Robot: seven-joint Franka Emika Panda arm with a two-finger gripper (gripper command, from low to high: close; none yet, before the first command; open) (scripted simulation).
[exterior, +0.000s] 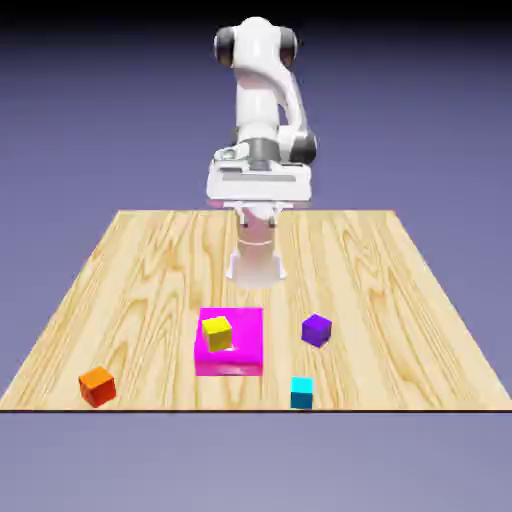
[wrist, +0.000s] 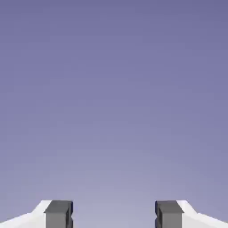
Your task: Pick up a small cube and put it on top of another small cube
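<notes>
The purple cube (exterior: 316, 331) sat right on the wooden tabletop (exterior: 350, 270), to the exterior view's right of the big flat pink block (exterior: 246, 350), with a bit of bare wood between them. The orange cube (exterior: 98, 386) was on the wood too, near the front corner at the exterior view's left, well apart from the purple one. It was turned so a corner pointed to the front. A yellow cube (exterior: 217, 334) was on the pink block, at the side nearer the orange cube. A blue cube (exterior: 302, 392) was close to the front edge, a little in front of the purple cube. The white robot arm (exterior: 257, 90) was up high at the back, and its end effector (wrist: 114, 214) was above the tabletop, away from all the cubes. Its two grey tips were wide apart and it had hold of nothing. The hand view showed just the tips and the plain purply-blue background (wrist: 114, 98).
</notes>
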